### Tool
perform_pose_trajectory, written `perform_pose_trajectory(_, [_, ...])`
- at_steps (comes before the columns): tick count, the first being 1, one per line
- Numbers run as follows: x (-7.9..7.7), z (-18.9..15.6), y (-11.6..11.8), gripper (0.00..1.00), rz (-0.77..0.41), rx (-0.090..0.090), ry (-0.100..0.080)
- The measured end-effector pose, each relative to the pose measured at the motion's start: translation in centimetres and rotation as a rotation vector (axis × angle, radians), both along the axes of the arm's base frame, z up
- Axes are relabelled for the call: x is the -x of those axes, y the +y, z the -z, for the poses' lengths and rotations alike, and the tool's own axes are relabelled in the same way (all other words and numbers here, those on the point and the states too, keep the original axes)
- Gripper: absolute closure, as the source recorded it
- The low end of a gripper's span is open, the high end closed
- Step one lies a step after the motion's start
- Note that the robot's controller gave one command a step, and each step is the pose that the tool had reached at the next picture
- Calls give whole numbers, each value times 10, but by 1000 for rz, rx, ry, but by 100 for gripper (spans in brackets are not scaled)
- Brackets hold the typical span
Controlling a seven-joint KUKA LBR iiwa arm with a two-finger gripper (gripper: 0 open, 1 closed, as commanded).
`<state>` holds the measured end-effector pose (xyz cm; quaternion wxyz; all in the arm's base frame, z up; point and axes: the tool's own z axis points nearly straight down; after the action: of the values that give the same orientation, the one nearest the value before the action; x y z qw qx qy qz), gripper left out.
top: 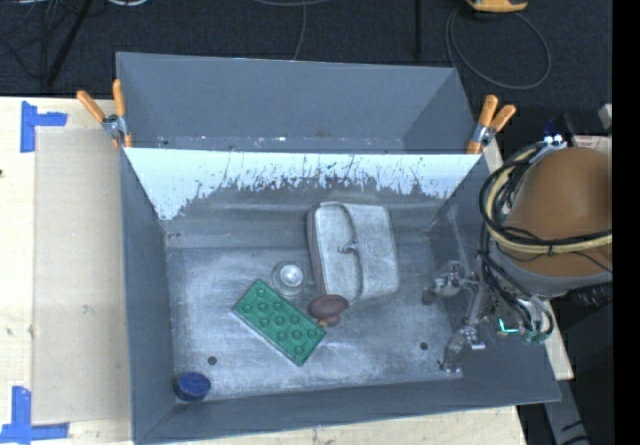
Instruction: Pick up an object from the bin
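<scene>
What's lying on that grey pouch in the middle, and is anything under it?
On the grey pouch, a brown oval thing overlaps the near corner; the rest of its top looks bare. Anything beneath it is covered, so I cannot tell.

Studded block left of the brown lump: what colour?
The studded block is green, seen best in the camera view.

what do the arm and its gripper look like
The arm has a rounded orange-brown cover at its wrist, ringed by looped black and yellowish cables. Below sits dark hardware with a small teal light. The gripper is bare silvery metal with two thin fingers.
</scene>
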<state>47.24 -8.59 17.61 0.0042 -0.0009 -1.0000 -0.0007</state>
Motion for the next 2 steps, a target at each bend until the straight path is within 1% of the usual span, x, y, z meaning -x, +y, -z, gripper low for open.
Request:
perform_pose_trajectory(1, [-17,61,126,0,-103,-3,-3])
perform_pose_trajectory(2, [-63,95,172,0,-215,-6,-48])
